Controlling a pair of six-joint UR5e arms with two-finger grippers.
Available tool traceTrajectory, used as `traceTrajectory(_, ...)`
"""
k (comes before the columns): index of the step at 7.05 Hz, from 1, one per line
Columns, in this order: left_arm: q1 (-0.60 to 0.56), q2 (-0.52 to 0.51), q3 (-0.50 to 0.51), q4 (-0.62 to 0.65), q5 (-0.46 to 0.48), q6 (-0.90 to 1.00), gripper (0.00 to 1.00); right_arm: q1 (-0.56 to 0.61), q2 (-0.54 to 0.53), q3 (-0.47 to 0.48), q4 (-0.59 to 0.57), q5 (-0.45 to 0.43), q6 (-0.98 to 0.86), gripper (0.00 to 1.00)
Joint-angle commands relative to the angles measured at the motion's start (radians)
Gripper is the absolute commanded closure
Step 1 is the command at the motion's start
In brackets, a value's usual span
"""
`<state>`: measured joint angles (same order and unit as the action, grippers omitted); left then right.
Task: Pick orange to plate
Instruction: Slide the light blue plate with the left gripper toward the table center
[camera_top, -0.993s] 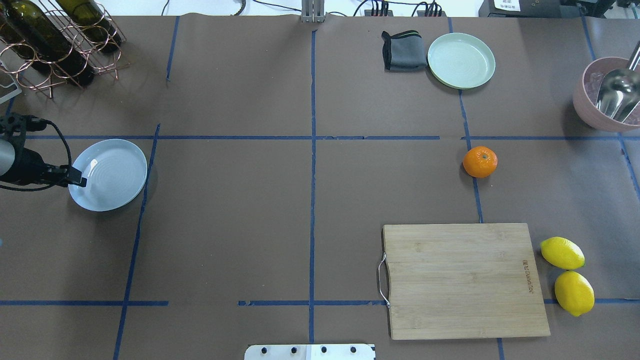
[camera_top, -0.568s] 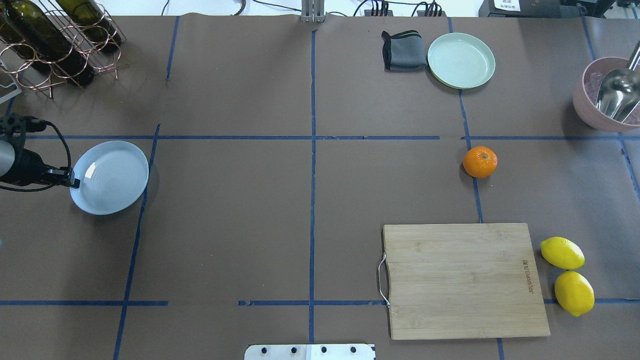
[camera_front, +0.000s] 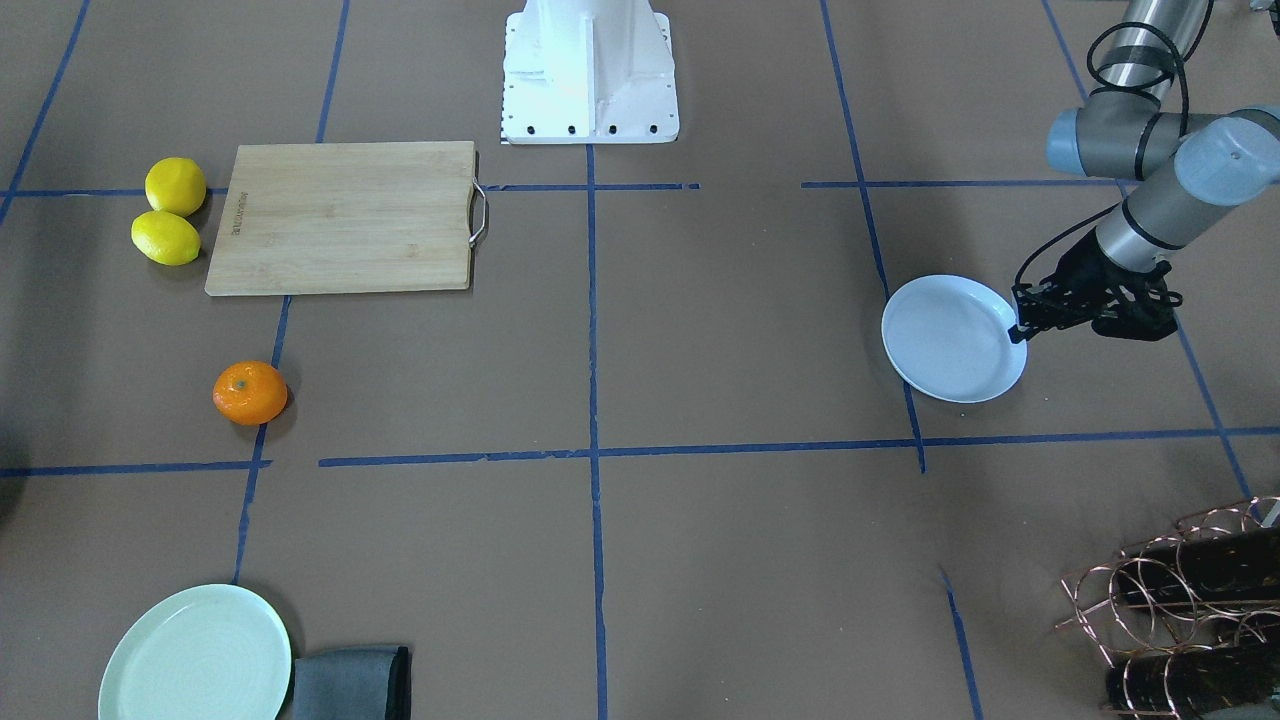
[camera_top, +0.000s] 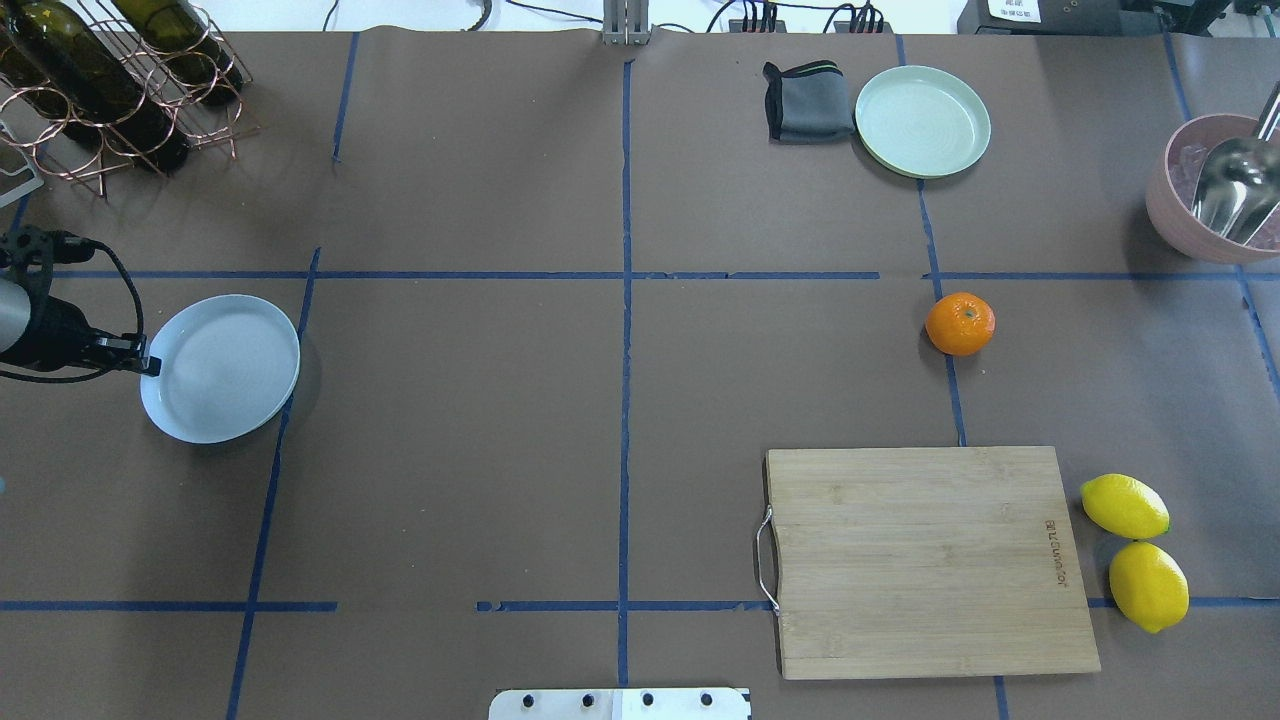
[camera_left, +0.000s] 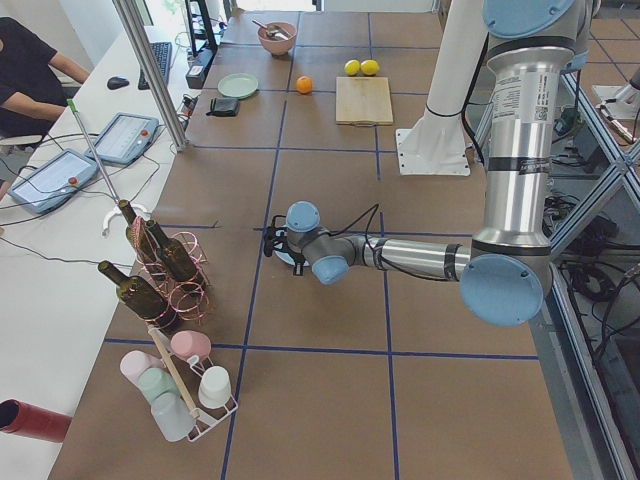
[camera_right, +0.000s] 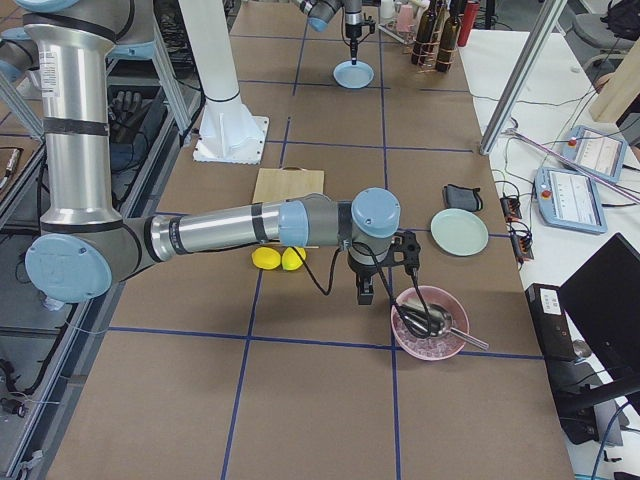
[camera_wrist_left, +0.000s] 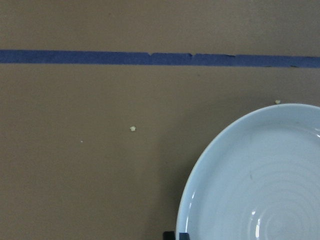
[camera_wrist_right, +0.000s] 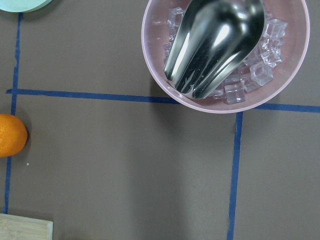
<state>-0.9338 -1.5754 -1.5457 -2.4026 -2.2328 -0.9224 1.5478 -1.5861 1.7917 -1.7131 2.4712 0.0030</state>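
The orange (camera_top: 960, 323) lies alone on the brown table, right of centre, and also shows at the left edge of the right wrist view (camera_wrist_right: 11, 135). The pale bluish-white plate (camera_top: 222, 368) lies far to the left. My left gripper (camera_top: 150, 366) reaches it from the left, its thin fingers close together over the near rim (camera_front: 1020, 328), shut on it. The left wrist view shows the plate (camera_wrist_left: 260, 180) with a dark fingertip at its rim. My right gripper (camera_right: 365, 297) hangs beside the pink bowl; it is wide open.
A mint-green plate (camera_top: 922, 121) and a grey cloth (camera_top: 805, 100) sit at the back. A cutting board (camera_top: 925, 560) and two lemons (camera_top: 1125, 505) are at front right. A pink bowl (camera_top: 1165, 215) holds ice and a scoop. A bottle rack (camera_top: 110, 80) stands back left.
The plate has shifted a little toward the robot and to the right. The left fingertip has drawn back slightly from the plate's inside to its rim. The orange has not moved.
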Motion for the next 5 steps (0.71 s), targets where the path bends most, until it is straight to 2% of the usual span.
traceTrajectory(1,-0.04,-0.014,-0.077,0.075,-0.155,-0.012,1.0,0.0,0.002,0.0,0.001,0.0,0.0,0.0)
traceTrajectory(2,-0.04,-0.102,-0.132,0.215,-0.153,-0.089,1.0,0.0,0.002,0.0,0.001,0.0,-0.001,0.0)
traceTrajectory(3,-0.037,-0.226,-0.129,0.311,-0.148,-0.192,1.0,0.0,0.002,0.0,0.001,-0.002,0.0,0.0)
traceTrajectory(4,-0.019,-0.315,-0.116,0.332,-0.14,-0.301,1.0,0.0,0.005,0.0,0.001,-0.002,0.0,0.0)
traceTrajectory(5,0.068,-0.39,-0.102,0.332,-0.096,-0.425,1.0,0.0,0.005,0.003,0.001,0.0,-0.001,0.0)
